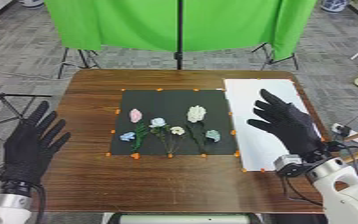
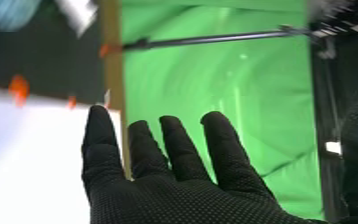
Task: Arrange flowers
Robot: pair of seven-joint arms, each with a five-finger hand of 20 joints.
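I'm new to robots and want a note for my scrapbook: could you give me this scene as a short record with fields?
Surface: brown wooden table
Flowers: pink, pale blue, darker blue, tall white, small cream, grey-green
Flowers lie on: flat black rectangular mat
Beside mat, right: long white rectangular sheet
Right hand: black fabric glove, open above the sheet, holding nothing
Left hand: matching glove, open at the table's left edge

In the head view, the green cloth [image 1: 113, 25] is cut off at 12 o'clock, the left arm [image 1: 7, 202] past 7, the right arm [image 1: 346, 192] past 4. Toward 3 o'clock, the right hand [image 1: 289, 127] hides part of the white paper [image 1: 257, 145]. The flowers' [image 1: 196, 114] petals are too small to tell apart. The right wrist view blurs the orange marks [image 2: 18, 89].
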